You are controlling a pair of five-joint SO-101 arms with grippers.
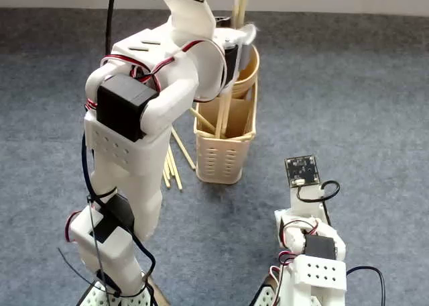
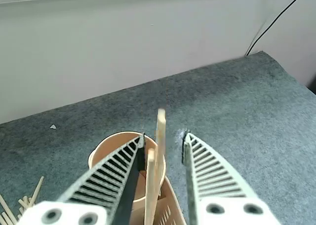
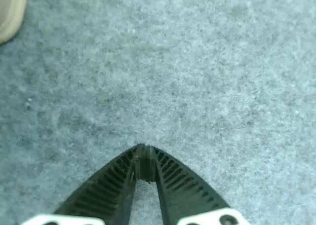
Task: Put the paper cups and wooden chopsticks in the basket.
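A beige perforated basket [image 1: 221, 155] stands on the grey carpet, with a paper cup [image 1: 249, 74] in its far end. My left gripper [image 2: 164, 138] hangs open over the basket. Two wooden chopsticks [image 2: 159, 151] stand upright between its fingers, close to one finger [image 2: 121, 163]; their lower ends rest inside the basket and their tops poke up past the gripper [image 1: 236, 47]. The cup [image 2: 111, 148] lies just below the fingers. Several more chopsticks [image 1: 174, 162] lie on the carpet beside the basket. My right gripper [image 3: 144, 156] is shut, low over bare carpet.
The right arm [image 1: 310, 242] sits folded at the near right, short of the basket. A corner of the basket [image 3: 9, 15] shows in the right wrist view. A pale wall [image 2: 148, 42] and a black cable [image 2: 274, 22] lie beyond the carpet's far edge.
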